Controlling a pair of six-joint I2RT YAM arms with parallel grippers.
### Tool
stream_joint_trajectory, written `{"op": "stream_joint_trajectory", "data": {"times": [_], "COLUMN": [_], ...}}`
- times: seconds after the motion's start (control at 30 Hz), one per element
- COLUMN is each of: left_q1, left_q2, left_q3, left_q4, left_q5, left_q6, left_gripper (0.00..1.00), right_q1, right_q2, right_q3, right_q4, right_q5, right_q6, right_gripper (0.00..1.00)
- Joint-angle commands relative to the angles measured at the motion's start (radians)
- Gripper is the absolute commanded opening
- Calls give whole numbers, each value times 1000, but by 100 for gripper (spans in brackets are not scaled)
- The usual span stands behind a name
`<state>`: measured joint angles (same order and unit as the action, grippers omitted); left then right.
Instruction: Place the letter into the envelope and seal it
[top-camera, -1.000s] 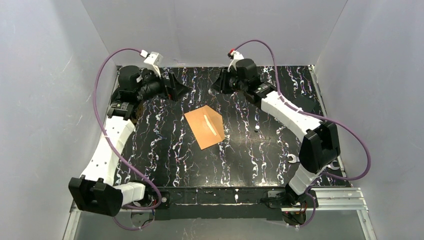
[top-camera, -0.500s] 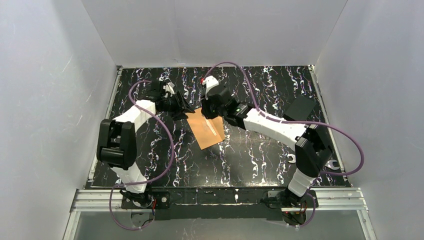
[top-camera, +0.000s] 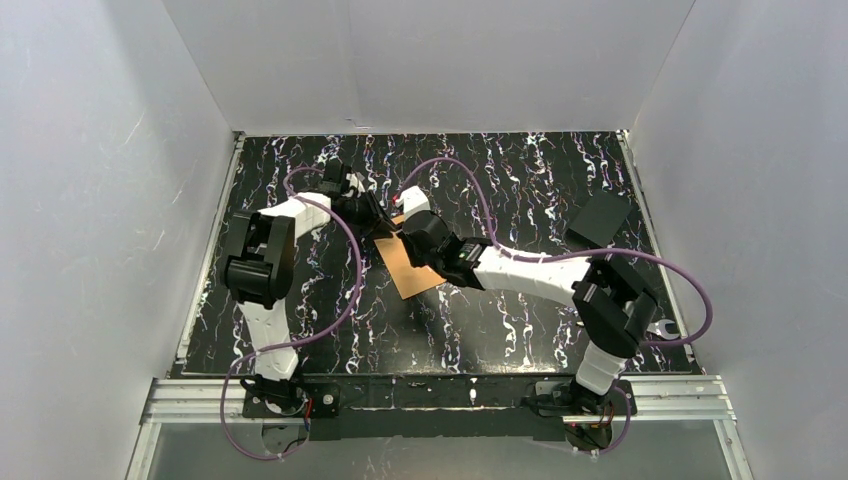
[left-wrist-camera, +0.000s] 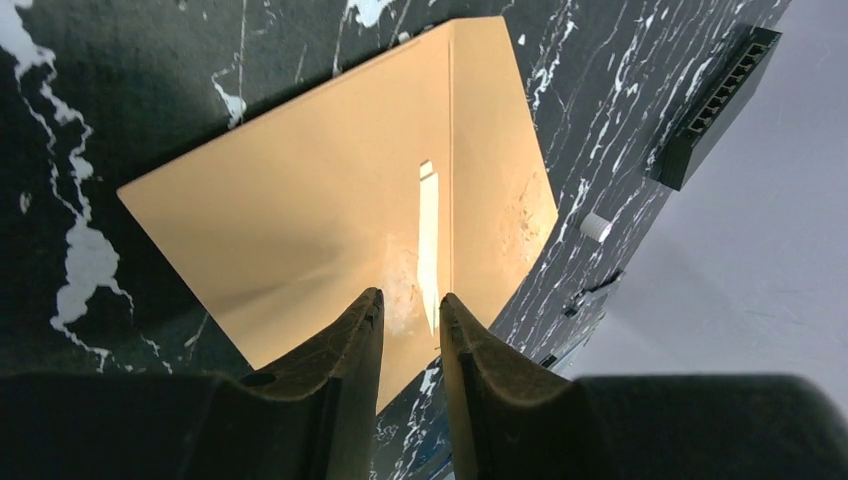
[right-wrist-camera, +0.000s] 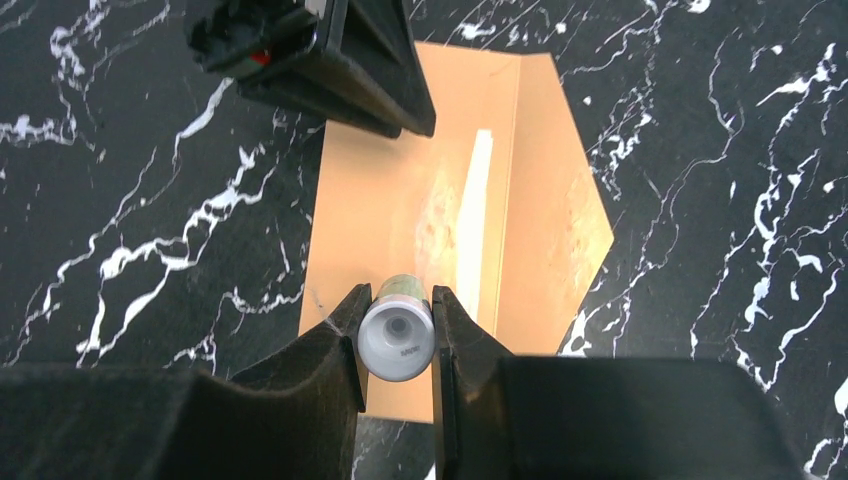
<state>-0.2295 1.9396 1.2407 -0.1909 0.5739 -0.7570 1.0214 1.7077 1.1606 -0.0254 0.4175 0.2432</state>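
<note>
The right tool (right-wrist-camera: 397, 300) is clamped on a small white cylinder (right-wrist-camera: 396, 340), one finger pressed to each side and its round end facing the wrist camera. It hangs over the near part of the envelope (right-wrist-camera: 380, 220) — a plain orange-brown one lying flat on the black, white-veined worktop (right-wrist-camera: 150, 200), roughly mid-table and a little toward the back. From that wrist, the envelope's flap (right-wrist-camera: 560, 220) lies opened out to the right. A pale narrow strip (right-wrist-camera: 475, 200) runs along the body just beside the fold.

The left tool (left-wrist-camera: 410, 305) sits at the envelope's far-left corner with its fingers only a narrow slit apart and nothing gripped between them. The paper shows through the gap, but I can't tell whether the tips touch it.

From above, both arms reach in and meet over the envelope, the two tools close together. A black box (top-camera: 600, 218) sits well apart from all this — off on the right side of the worktop.
</note>
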Motion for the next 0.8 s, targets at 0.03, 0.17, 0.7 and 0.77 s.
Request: {"op": "stream_joint_trajectory", "data": {"times": [0.03, 0.17, 0.7, 0.77], "left_q1": [2, 1, -1, 0], "left_q2": [51, 73, 132, 133], "left_q3": [50, 57, 97, 94], "left_q4": [-53, -85, -251, -251], "left_q5": [11, 0, -108, -123], "left_q6": [43, 66, 85, 85], "left_gripper": [25, 24, 15, 14], "right_q1": [-6, -6, -28, -32], "right_q2": [51, 89, 198, 205], "right_q3": [-29, -32, -42, -50], "right_q4": [158, 228, 294, 296], "right_q5": [70, 85, 69, 56], "right_q6": [-27, -62, -84, -90], "right_gripper": [1, 1, 1, 1]}}
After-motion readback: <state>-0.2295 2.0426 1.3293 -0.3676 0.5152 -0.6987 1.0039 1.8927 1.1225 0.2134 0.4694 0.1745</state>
